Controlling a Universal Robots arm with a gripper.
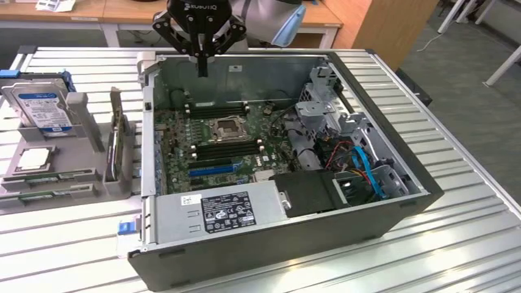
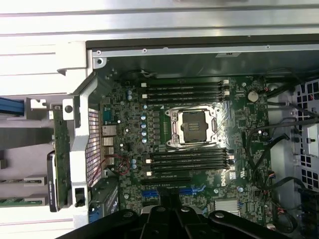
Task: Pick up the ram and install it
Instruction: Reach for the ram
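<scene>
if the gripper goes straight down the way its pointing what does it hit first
Most likely the motherboard inside the open computer case, around the memory slots nearest the blue slot. The gripper hangs shut above it with nothing in between; depth makes the exact spot uncertain.

A silver hard drive (image 1: 39, 104) stands in a grey rack (image 1: 83, 121) on the slatted table (image 1: 460, 244), beside an open computer case (image 1: 269, 251).
</scene>
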